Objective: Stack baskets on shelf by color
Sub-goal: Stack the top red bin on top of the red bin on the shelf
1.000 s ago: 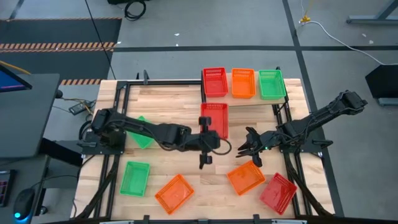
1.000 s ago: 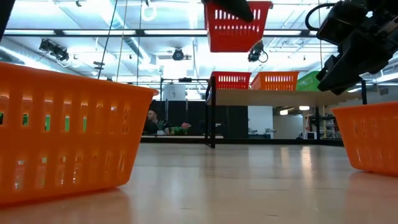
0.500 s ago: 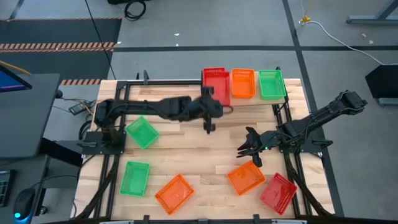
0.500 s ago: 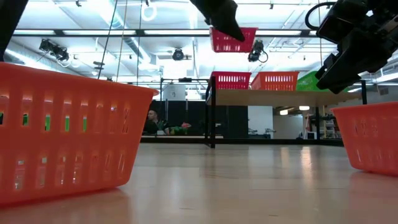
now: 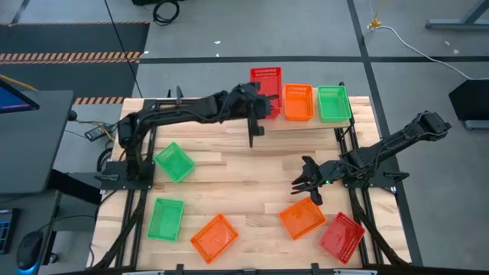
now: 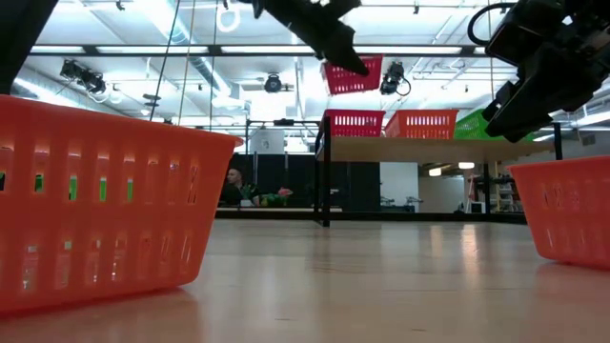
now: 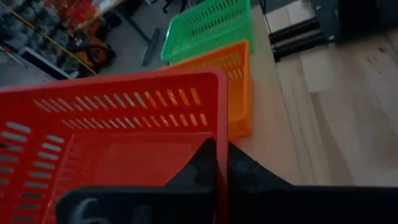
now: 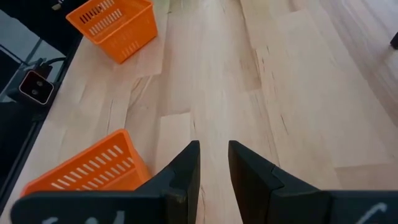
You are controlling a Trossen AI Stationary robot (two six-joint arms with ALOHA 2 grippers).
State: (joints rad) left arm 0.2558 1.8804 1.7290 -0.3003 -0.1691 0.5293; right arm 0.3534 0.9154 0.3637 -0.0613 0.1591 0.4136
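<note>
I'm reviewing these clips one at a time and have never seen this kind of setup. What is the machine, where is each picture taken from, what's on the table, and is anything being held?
It is a robot with two dark arms at a wooden table. One picture looks straight down, one looks level from table height, and two come from cameras on the arms' wrists.

The left end effector is shut on a red basket, carrying it in the air over the small raised shelf at the table's far edge. On the shelf sit an orange basket and a green basket; the low view also shows another red basket there.

The right end effector hovers above the table, holding nothing, jaws slightly apart.

Loose on the table lie two green baskets, two orange ones and one red one.
</note>
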